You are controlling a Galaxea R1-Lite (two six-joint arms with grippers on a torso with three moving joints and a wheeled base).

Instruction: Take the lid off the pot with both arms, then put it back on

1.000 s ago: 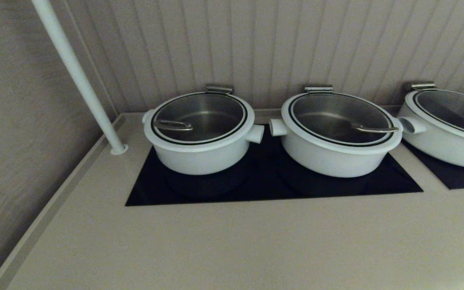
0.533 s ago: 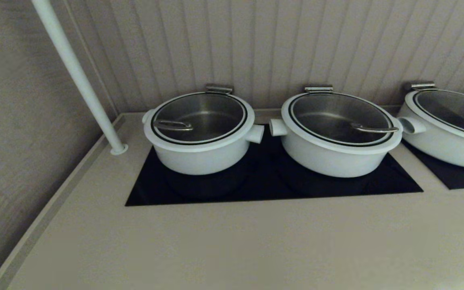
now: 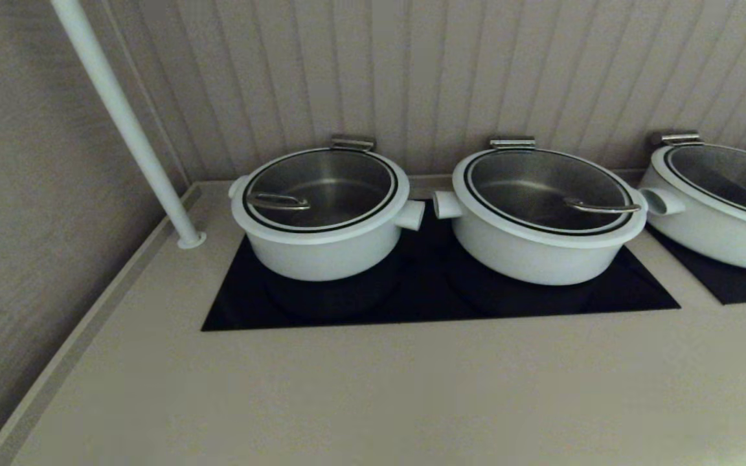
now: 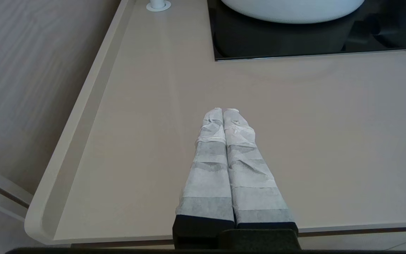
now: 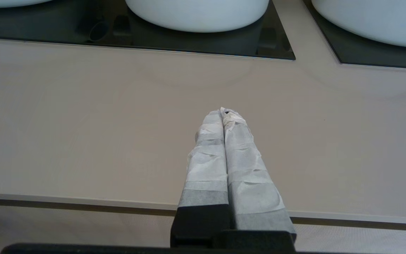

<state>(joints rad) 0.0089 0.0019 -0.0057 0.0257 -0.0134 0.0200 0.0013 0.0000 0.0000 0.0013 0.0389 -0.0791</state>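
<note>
The pot (image 3: 321,249) is the narrower, deeper white one, standing at the left end of the black cooktop (image 3: 425,298). Its glass lid (image 3: 331,184) sits closed on it, with the steel loop handle (image 3: 278,202) toward the left. Neither arm shows in the head view. My left gripper (image 4: 223,111) hovers shut and empty over the counter near its front edge, with the pot's base (image 4: 291,8) well ahead of it. My right gripper (image 5: 223,112) is likewise shut and empty above the counter's front part.
Two wider white pots with lids stand to the right, one (image 3: 541,220) on the same cooktop and another (image 3: 716,200) on a second black panel. A white post (image 3: 124,123) rises from the counter's back left corner. A raised lip (image 4: 79,123) borders the counter's left side.
</note>
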